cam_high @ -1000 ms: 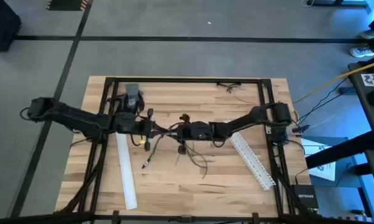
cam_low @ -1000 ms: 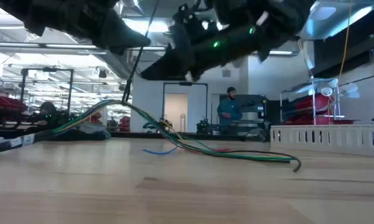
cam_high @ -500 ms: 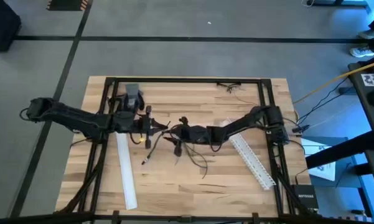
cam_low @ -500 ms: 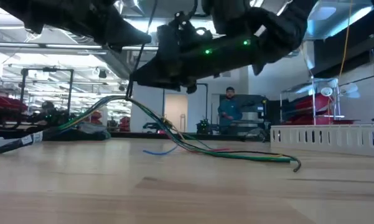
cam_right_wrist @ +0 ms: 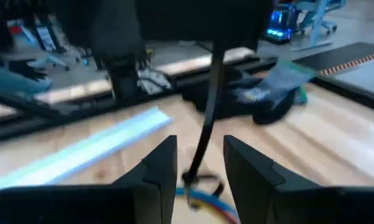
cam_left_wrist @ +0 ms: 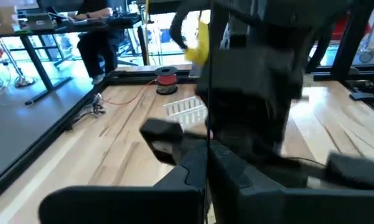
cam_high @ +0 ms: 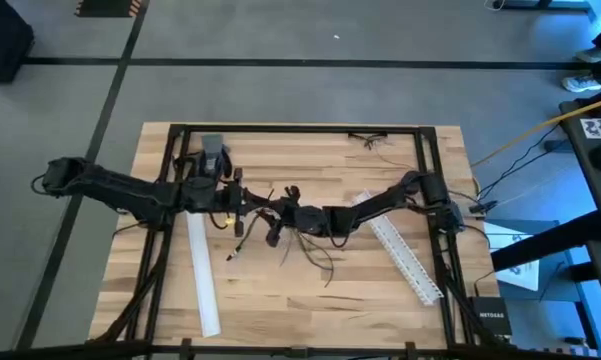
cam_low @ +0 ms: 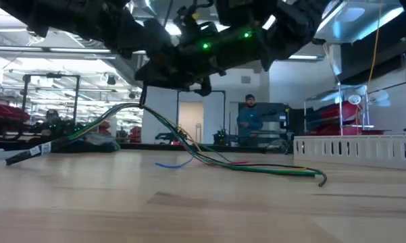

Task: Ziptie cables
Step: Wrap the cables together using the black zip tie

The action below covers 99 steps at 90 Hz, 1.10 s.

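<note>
The cables (cam_high: 315, 250) lie as a loose tangle at mid-table. In the low view the middle of the cables (cam_low: 139, 108) is raised off the wood and their ends trail down onto it. The thin black ziptie (cam_left_wrist: 208, 93) rises from that raised spot (cam_low: 143, 94). My left gripper (cam_high: 248, 206) is shut on the ziptie. My right gripper (cam_high: 272, 218) is close beside it, open, with one finger on each side of the ziptie (cam_right_wrist: 206, 118) and the cables (cam_right_wrist: 202, 186) just beyond its fingertips. My left gripper pinches the ziptie (cam_left_wrist: 208, 158) between its two shut fingers, and the strip runs on straight past the fingertips, along the fingers. The ziptie's other end reaches the cables, which hang from it with their ends on the table.
One long white smooth strip (cam_high: 202, 275) lies near the left arm and a slotted one lies under the right arm. A grey block (cam_high: 212, 152) and a small wire bundle (cam_high: 370, 138) sit toward the far edge. A person (cam_low: 248, 118) stands in the room behind.
My right gripper has gone toward the table's left edge and stands right by my left gripper, over the raised part of the cables. The cables' left trailing end has slid a little along the table.
</note>
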Motion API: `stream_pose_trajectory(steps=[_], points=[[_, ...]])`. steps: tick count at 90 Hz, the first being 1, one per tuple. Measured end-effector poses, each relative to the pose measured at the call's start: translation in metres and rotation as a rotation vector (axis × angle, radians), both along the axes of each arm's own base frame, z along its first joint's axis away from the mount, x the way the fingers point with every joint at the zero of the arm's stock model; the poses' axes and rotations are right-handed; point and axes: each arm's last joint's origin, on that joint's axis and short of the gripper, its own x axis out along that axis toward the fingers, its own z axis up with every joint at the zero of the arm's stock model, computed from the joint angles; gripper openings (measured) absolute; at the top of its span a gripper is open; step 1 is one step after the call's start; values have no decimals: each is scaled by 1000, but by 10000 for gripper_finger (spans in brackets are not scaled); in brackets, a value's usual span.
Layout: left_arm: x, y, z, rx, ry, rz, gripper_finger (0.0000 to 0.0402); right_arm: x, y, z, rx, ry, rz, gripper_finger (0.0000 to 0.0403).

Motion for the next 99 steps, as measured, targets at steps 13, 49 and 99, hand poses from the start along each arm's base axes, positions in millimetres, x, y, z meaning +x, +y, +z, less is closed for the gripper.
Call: stream_pose_trajectory(steps=[13,49,99], points=[[0,0,0,1,1,0,0,0,3,-1,-5,5,7,70],[-2,5,6,31,-36,17,0,-1,6,-5,-43,32,2,11],[-7,13,5,27,3,54,0,-1,11,-96,84,176,-15,18]])
